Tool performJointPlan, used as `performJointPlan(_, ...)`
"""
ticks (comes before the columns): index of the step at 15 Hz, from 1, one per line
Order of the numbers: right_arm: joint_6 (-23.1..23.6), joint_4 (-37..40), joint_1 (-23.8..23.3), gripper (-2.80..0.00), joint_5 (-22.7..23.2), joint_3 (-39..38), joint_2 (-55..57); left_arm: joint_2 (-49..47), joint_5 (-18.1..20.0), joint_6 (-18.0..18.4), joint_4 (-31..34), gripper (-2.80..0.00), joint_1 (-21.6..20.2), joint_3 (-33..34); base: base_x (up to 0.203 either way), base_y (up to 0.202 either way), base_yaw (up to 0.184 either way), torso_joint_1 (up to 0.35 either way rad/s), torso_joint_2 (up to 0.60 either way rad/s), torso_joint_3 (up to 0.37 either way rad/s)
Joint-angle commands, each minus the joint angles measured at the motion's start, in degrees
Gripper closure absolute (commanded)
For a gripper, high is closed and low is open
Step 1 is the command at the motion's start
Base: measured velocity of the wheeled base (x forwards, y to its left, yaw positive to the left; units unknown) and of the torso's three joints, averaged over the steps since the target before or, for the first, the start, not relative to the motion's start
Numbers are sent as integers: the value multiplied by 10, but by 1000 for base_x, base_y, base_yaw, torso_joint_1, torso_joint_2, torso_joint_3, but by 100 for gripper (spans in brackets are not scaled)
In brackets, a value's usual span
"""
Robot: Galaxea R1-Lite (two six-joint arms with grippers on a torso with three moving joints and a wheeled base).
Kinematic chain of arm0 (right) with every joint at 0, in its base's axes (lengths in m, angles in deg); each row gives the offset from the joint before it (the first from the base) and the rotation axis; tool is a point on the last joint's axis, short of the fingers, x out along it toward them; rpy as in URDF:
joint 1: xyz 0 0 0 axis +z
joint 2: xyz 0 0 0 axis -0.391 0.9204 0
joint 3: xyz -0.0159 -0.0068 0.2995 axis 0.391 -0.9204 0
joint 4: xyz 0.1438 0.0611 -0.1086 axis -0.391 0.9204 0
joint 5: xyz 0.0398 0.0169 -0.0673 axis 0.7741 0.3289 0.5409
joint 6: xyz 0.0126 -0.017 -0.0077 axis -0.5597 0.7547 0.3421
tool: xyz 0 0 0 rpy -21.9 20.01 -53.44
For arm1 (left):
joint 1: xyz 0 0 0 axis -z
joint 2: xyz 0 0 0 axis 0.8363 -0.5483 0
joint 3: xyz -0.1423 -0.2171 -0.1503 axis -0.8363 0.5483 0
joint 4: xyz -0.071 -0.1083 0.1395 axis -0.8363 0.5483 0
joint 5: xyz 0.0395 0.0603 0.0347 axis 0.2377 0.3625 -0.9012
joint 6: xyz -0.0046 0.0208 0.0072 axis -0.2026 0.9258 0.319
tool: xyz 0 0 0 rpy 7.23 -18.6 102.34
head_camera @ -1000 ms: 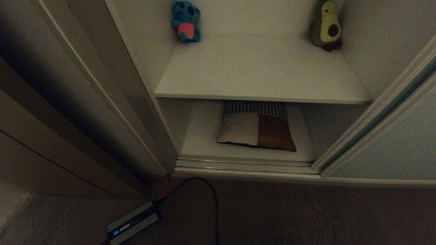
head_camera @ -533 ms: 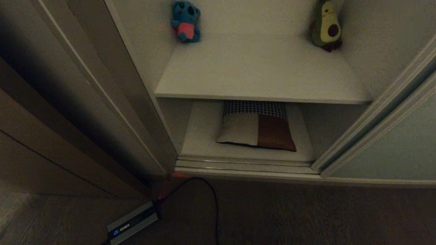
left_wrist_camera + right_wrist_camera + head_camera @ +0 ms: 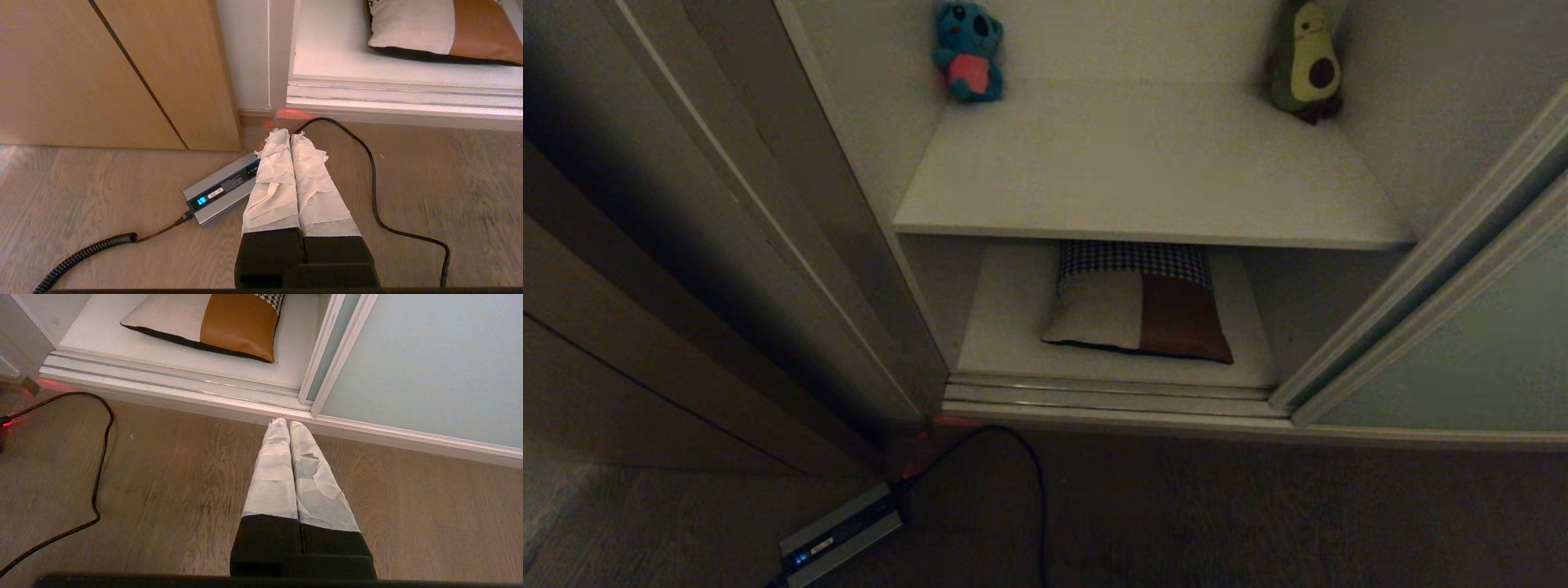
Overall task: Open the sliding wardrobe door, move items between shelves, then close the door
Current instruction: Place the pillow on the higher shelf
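The open wardrobe shows 2 shelves and 3 items: 1 cushion (image 3: 1137, 306) lying flat on the lower shelf (image 3: 1013, 327), and 1 teal koala plush (image 3: 969, 51) and 1 avocado plush (image 3: 1304, 61) upright at the back of the upper shelf (image 3: 1143, 171), the koala at its left corner, the avocado at its right. 1 sliding wardrobe door (image 3: 429, 359) stands pushed to the right, leaving the opening clear above the floor track (image 3: 171, 381). 2 grippers hang over the wooden floor (image 3: 163, 477), neither in the head view. The left gripper (image 3: 285, 132) has its 2 wrapped fingers pressed together, holding nothing; 1 grey charger box (image 3: 222, 188) lies just beside them, 1 black cable (image 3: 374, 183) curves past on the other side, and the cushion sits beyond the tips, apart. The right gripper (image 3: 286, 424) is likewise fully closed and empty, its tips near the track where the door's frame edge meets it, touching neither.
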Motion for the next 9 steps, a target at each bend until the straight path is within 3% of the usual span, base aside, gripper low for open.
performJointPlan(1,1,0,0,0,0,-2,1,-1,0,0,-1,0,0,0,0,0,0,0,0,0)
performJointPlan(9,0,0,0,0,0,-2,1,0,0,-1,-1,0,0,0,0,0,0,0,0,-4)
